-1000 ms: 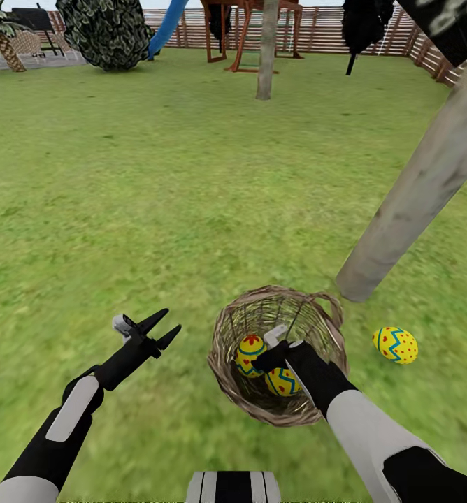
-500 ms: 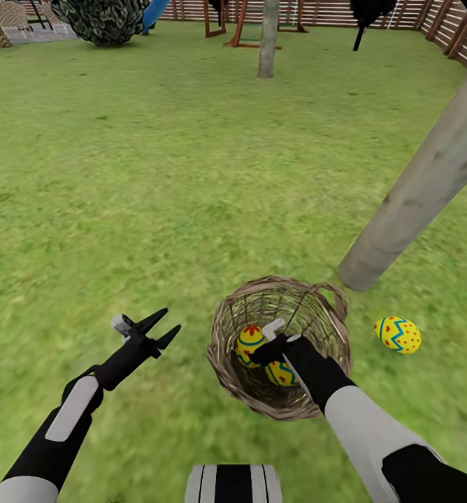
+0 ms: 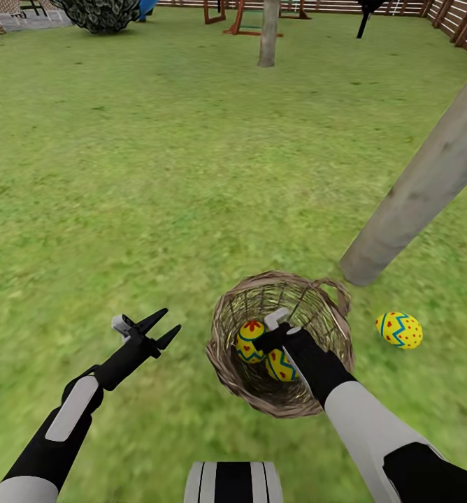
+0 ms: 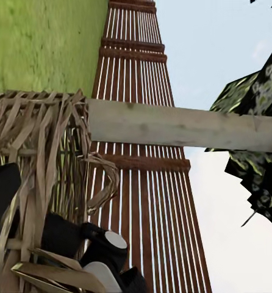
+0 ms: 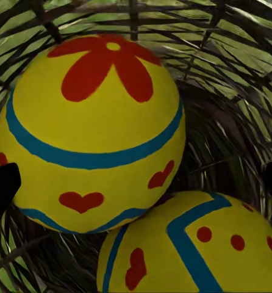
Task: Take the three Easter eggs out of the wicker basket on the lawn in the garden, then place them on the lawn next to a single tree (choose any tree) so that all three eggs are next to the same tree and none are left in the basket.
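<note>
Your left claw [image 3: 152,330] hangs spread and empty over the lawn [image 3: 156,175] left of the wicker basket [image 3: 223,363], your right claw [image 3: 270,334] sits inside it, tips parted either side of the flower egg [image 5: 90,131], zigzag egg [image 3: 280,365] just beside, third egg [image 3: 399,330] on grass near the tree [image 3: 415,192].

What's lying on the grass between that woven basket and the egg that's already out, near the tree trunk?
Nothing. In the head view, only bare lawn separates the wicker basket from the egg on the grass, which lies close to the tree trunk.
</note>
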Robot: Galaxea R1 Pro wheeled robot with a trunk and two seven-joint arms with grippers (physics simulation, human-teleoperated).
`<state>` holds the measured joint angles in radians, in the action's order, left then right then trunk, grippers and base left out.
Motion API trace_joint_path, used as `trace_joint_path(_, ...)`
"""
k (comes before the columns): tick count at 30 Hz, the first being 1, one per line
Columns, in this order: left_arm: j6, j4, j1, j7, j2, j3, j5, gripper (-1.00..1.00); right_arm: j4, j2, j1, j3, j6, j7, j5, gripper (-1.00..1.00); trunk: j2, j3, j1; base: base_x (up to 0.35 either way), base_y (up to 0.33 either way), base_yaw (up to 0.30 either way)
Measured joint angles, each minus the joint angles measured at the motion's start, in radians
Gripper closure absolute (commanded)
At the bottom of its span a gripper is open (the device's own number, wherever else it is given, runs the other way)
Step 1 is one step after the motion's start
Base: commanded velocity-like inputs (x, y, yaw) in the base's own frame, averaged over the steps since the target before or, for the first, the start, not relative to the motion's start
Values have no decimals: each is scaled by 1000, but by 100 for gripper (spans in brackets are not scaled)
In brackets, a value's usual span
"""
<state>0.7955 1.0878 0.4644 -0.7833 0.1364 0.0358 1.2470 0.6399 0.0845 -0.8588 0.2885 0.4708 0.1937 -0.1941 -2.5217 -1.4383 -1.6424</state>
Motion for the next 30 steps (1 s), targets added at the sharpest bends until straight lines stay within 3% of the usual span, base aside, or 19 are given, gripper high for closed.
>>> trace_joint_path(15, -2, 0, 0, 0, -2, -1, 0, -100, 13, 1, 0, 1, -3, 14, 1, -100, -2, -39, -5, 0, 0, 0)
trace_joint_path(24, -3, -1, 0, 0, -2, -1, 0, -100, 13, -2, 0, 0, -4, 73, 1, -100, -4, -62, -7, 0, 0, 0)
trace_joint_path(30, -3, 0, 0, 0, -2, -1, 0, -100, 33, -2, 0, 0, -5, 78, 1, -100, -4, -62, -7, 0, 0, 0)
